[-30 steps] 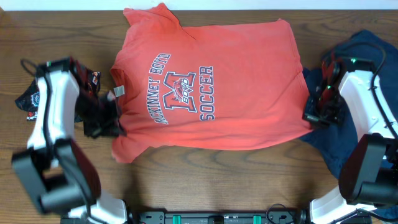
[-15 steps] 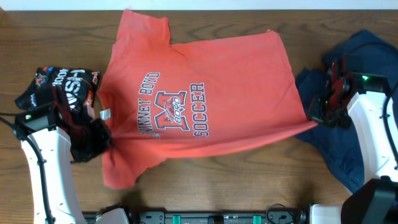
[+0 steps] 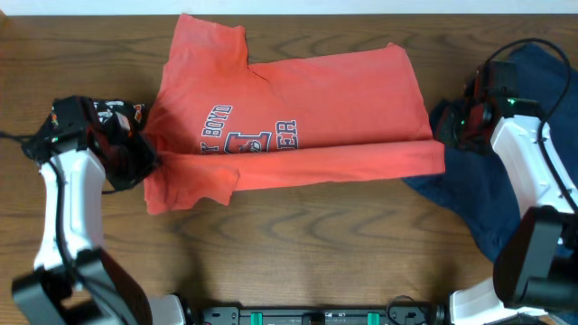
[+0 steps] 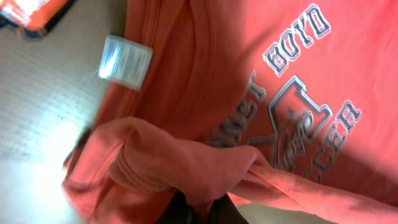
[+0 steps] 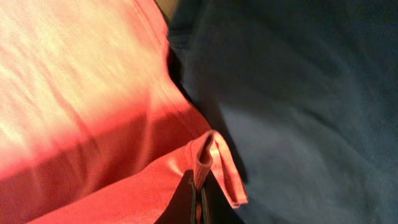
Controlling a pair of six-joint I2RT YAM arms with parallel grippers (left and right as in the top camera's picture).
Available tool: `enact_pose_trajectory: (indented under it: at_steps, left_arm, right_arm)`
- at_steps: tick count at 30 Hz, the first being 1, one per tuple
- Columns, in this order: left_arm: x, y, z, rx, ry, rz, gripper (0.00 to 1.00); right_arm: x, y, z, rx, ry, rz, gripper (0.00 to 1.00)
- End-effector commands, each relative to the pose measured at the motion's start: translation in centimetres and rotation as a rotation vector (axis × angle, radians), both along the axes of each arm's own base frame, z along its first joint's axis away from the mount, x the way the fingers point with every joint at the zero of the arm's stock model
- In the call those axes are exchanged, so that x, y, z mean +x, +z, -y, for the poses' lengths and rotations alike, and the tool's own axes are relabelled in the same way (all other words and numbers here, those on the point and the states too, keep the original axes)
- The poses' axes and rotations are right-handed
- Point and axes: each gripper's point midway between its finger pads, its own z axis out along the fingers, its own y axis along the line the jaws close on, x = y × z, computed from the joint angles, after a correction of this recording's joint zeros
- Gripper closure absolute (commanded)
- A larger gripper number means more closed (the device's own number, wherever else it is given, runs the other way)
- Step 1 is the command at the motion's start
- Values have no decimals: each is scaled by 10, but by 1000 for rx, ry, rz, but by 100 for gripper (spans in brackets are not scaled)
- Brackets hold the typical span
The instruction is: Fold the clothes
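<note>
- A small black bundle with white and orange lettering (image 3: 107, 112) lies at the table's (image 3: 298, 253) left edge, partly under the left arm.
- The left gripper (image 3: 143, 162) is clamped on a bunched fold of the coral-red T-shirt (image 3: 316, 86) at its left side. In the wrist view the cloth gathers into the dark jaws at the bottom edge, and the white neck label (image 4: 124, 61) shows above.
- The T-shirt lies across the middle of the table, its near edge doubled up over the lower half of the navy-and-white chest print (image 3: 248, 135).
- The right gripper (image 3: 444, 137) is closed, pinching the shirt's hem at the fold's right corner; the wrist view shows the seam between thin fingertips (image 5: 194, 198).
- The dark navy garment (image 3: 492, 203) lies at the right, partly under the shirt's right edge.
</note>
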Motion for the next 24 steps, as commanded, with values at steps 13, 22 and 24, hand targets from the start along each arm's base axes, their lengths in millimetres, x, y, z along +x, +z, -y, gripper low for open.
enact_pose_trajectory:
  at_steps: [13,22,24]
  left_arm:
    - [65,-12,-5,-73,-14,204,4]
    - [22,-5,63,-246,-213,86,2]
    - [10,-18,74,-180,-271,17,2]
  right_arm:
    - [57,-15,-22,55,88,166,47]
    - [16,-33,-25,64,121,-13,56]
    - [5,-37,-26,67,131,-62,58]
